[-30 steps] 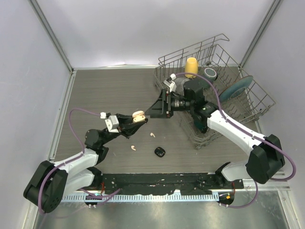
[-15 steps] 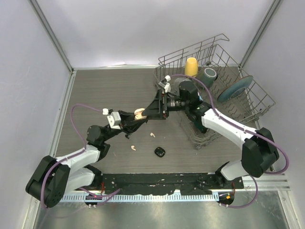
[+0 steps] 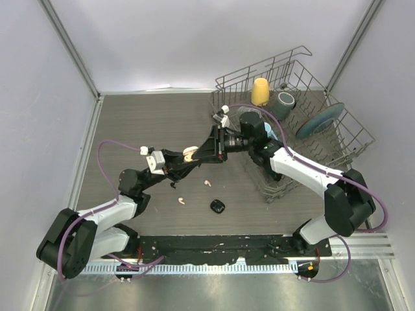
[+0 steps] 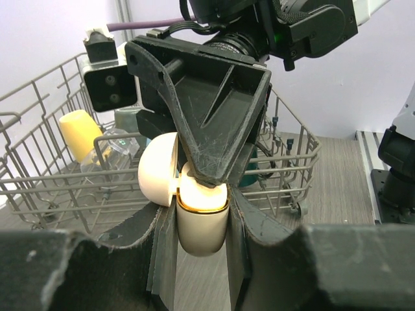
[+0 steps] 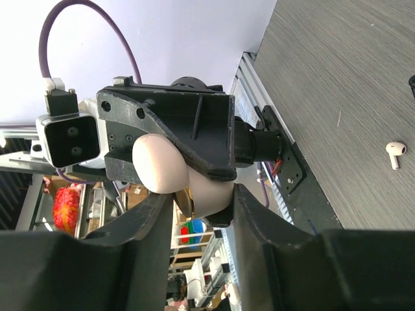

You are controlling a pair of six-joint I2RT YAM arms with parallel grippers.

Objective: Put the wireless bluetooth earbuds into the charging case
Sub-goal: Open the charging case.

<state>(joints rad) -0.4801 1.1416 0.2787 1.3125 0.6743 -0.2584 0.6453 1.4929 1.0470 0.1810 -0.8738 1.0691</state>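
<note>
My left gripper (image 3: 187, 157) (image 4: 201, 210) is shut on the cream charging case (image 3: 190, 153) (image 4: 202, 223) and holds it above the table. Its lid (image 4: 157, 178) (image 5: 159, 165) stands open. My right gripper (image 3: 206, 154) (image 5: 202, 194) reaches in from the right. Its jaws stand narrow around the case's open top (image 5: 211, 191), one finger against the lid. Two cream-white earbuds (image 3: 207, 183) (image 3: 181, 200) lie on the table below; one of them (image 5: 395, 152) shows in the right wrist view. A small black object (image 3: 217, 207) lies nearer the front.
A wire dish rack (image 3: 337, 139) (image 4: 58, 194) stands at the back right, holding a yellow cup (image 3: 260, 91), a grey cup (image 3: 284, 100) and a teal plate (image 3: 321, 120). Grey walls close in the table on the left, back and right.
My right gripper has moved left onto the case and its jaws have narrowed around the case's top. The left gripper shifted the case slightly toward it.
</note>
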